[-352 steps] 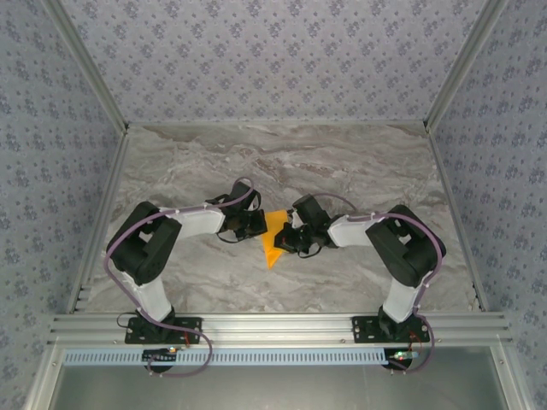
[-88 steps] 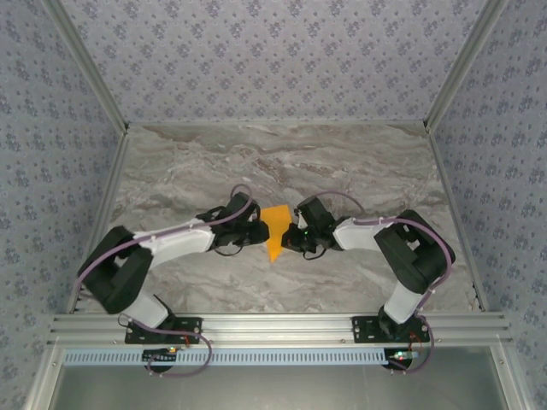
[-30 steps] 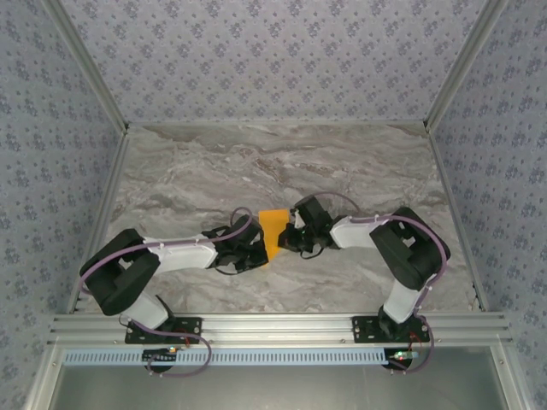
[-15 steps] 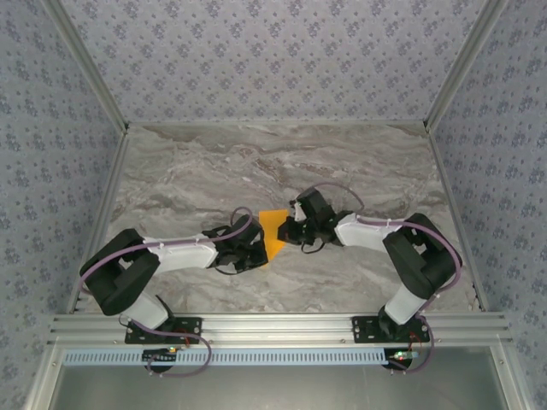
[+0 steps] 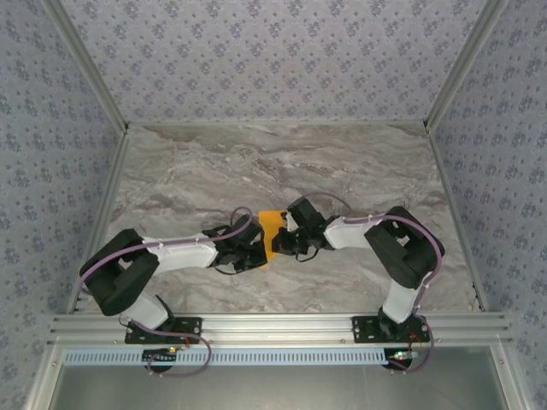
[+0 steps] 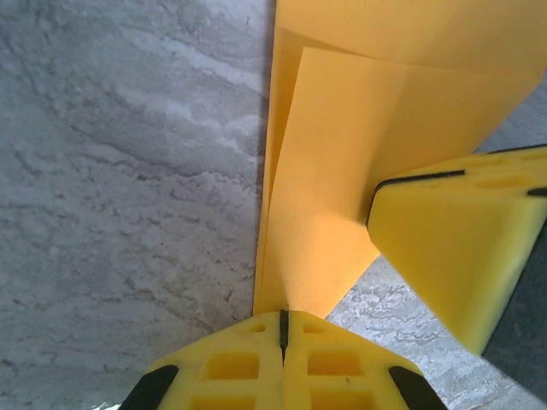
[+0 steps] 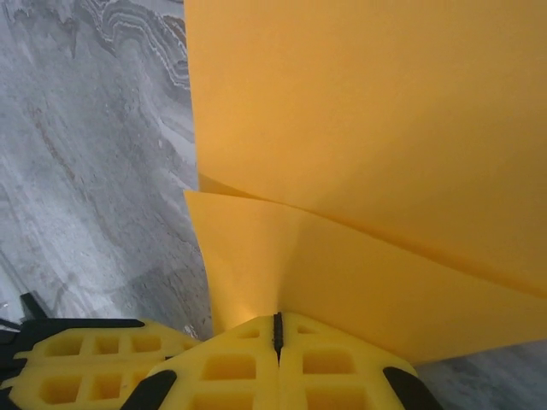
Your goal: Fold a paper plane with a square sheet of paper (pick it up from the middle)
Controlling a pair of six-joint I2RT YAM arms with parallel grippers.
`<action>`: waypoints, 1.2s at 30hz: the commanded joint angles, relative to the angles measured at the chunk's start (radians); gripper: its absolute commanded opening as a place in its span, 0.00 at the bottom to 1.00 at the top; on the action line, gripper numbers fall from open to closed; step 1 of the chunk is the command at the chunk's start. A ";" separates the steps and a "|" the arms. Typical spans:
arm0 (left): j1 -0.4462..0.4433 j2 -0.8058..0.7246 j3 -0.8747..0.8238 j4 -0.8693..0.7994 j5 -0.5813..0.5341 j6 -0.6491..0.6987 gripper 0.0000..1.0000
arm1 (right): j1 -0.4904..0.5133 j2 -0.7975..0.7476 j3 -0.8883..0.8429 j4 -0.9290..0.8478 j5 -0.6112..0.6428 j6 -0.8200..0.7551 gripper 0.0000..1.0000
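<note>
Since half a second before, the right gripper (image 5: pixel 279 243) had swung back in over the square sheet of paper (image 5: pixel 270 222), leaving less orange showing, while the left gripper (image 5: pixel 259 251) had barely shifted. Both sets of jaws were closed tight, tips meeting the folded sheet from opposite sides (whether paper was caught between them, I couldn't tell). The sheet lay mid-table between the two wrists. Under it ran the grey marbled table (image 5: pixel 359 162), boxed by patterned walls (image 5: pixel 273 60) and aluminium rails (image 5: pixel 282 325).

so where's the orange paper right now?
Top view, mid table: orange paper, left claw shut on its left edge, right claw shut on its right.
</note>
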 commanded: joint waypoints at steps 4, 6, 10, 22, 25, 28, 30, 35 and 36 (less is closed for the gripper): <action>-0.006 0.020 -0.057 -0.136 -0.035 0.021 0.00 | -0.207 0.000 -0.032 -0.092 0.036 -0.077 0.00; -0.006 0.015 -0.070 -0.109 -0.031 0.019 0.00 | -0.252 -0.057 -0.025 -0.144 0.050 -0.083 0.00; -0.006 -0.011 -0.065 -0.079 -0.026 0.052 0.00 | -0.247 -0.178 -0.014 -0.219 0.108 -0.076 0.00; -0.002 -0.151 0.055 -0.003 -0.089 0.173 0.10 | -0.192 -0.265 -0.133 -0.062 -0.018 0.081 0.35; 0.004 -0.089 0.102 -0.036 -0.118 0.168 0.10 | -0.179 -0.250 -0.133 -0.048 -0.027 0.091 0.40; 0.017 -0.022 0.135 -0.061 -0.128 0.144 0.06 | -0.173 -0.221 -0.124 -0.040 -0.031 0.098 0.45; 0.025 0.007 0.143 -0.053 -0.128 0.134 0.05 | -0.170 -0.202 -0.124 -0.029 -0.033 0.106 0.46; 0.045 0.059 0.149 -0.069 -0.134 0.119 0.02 | -0.152 -0.153 -0.113 0.004 -0.042 0.128 0.44; 0.048 0.068 0.147 -0.073 -0.135 0.116 0.02 | -0.148 -0.143 -0.109 0.007 -0.043 0.131 0.43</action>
